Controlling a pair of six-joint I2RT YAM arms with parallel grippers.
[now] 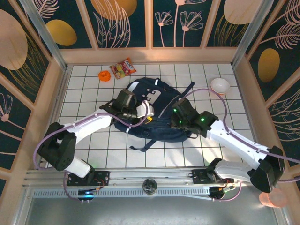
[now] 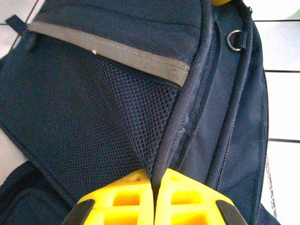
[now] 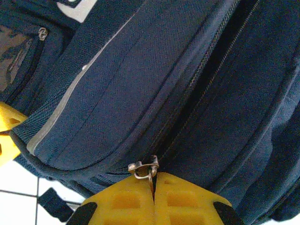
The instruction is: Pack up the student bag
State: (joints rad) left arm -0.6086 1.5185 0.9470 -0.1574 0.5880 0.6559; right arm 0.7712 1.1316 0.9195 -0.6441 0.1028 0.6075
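step: likely unzipping — student bag (image 1: 155, 125) flat on table (image 1: 89, 91) | left gripper (image 2: 153, 187) clenched on its seam (image 2: 176, 133) (beside mesh pocket (image 2: 136, 117)) | right gripper (image 3: 153, 190) pinching zipper pull (image 3: 143, 167) | next: draw pull along track, left letting go of seam

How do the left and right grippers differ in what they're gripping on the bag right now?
The left gripper pinches a piped seam beside the mesh pocket; the right gripper pinches a metal zipper pull. Seen from the top, the left gripper is on the left part of the bag and the right gripper on its right part. Both are shut and yellow-fingered.
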